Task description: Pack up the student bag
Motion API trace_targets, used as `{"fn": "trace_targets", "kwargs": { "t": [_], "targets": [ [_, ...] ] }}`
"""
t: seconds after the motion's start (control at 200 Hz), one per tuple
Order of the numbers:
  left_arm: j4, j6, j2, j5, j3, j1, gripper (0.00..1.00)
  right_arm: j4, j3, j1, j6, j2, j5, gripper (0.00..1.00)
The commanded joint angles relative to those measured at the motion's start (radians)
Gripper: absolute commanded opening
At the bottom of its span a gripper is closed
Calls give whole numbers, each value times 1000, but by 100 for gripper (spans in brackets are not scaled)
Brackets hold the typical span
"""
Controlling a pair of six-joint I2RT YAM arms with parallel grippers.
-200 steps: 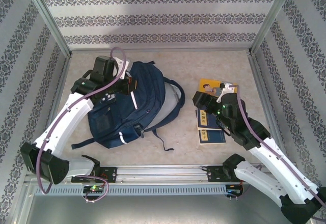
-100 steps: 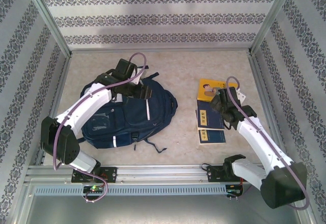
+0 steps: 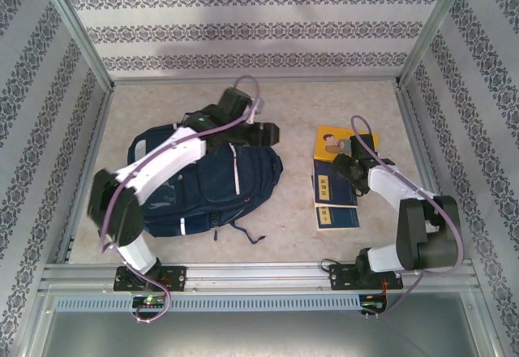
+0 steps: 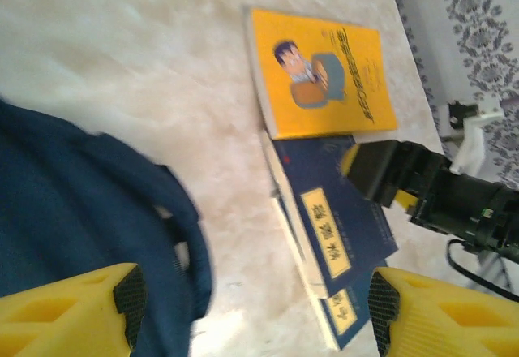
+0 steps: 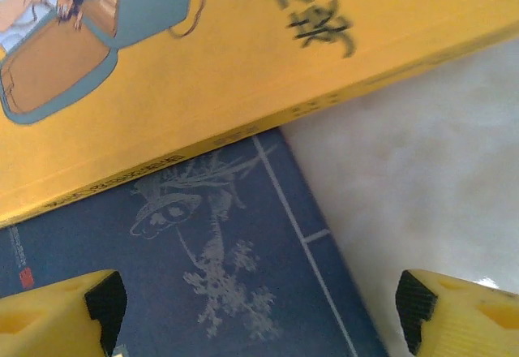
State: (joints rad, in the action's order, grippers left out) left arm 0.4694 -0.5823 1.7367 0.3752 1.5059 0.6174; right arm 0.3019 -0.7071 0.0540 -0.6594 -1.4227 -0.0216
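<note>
Your bag point(image 3: 203, 182) lies flat on the left half of the bench point(image 3: 292, 211) with its front up. From the overhead view you cannot tell whether its zip is open. The books are all outside it, well to its right. A yellow book point(image 3: 328, 138) lies farthest from you. A blue book point(image 3: 328, 188) sits against its near edge, and a second blue book point(image 3: 336, 217) lies just nearer again.

Your left end effector point(image 3: 266, 134) hangs off the bag's far right corner with its fingers spread wide and nothing between them. The bag's edge lies just beside one finger.

Your right end effector point(image 5: 259, 312) hovers low over the first blue book, close to where it meets the yellow one. Its fingers are also wide apart and it holds nothing.

This looks like the start of the first pick, with no book taken yet. Next, bring the right end effector down so its fingers reach a free edge of the blue book. The flat cover gives no grip from above, and the yellow book crowds one side. Use the left end effector to find the bag's opening and hold it wide before any book arrives.
</note>
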Motion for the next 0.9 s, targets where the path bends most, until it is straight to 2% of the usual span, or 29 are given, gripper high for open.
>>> {"fn": "trace_targets", "kwargs": {
  "t": [0.0, 0.14, 0.255, 0.635, 0.784, 0.894],
  "targets": [
    [-116, -147, 114, 97, 25, 44, 74, -66, -32, -8, 85, -42, 147, 84],
    [-152, -199, 235, 108, 57, 63, 74, -112, -1, 0, 102, -36, 222, 78],
    [-138, -227, 326, 120, 101, 77, 74, -98, 9, 31, 124, -13, 208, 73],
    [-25, -169, 511, 87, 239, 105, 72, -196, 109, 27, 21, 57, 330, 71],
    [18, -141, 555, 79, 284, 113, 66, -273, 179, -6, -83, 85, 414, 70],
    [51, -113, 582, 83, 312, 120, 56, -331, 222, -24, -135, 107, 474, 69]
  ]
}}
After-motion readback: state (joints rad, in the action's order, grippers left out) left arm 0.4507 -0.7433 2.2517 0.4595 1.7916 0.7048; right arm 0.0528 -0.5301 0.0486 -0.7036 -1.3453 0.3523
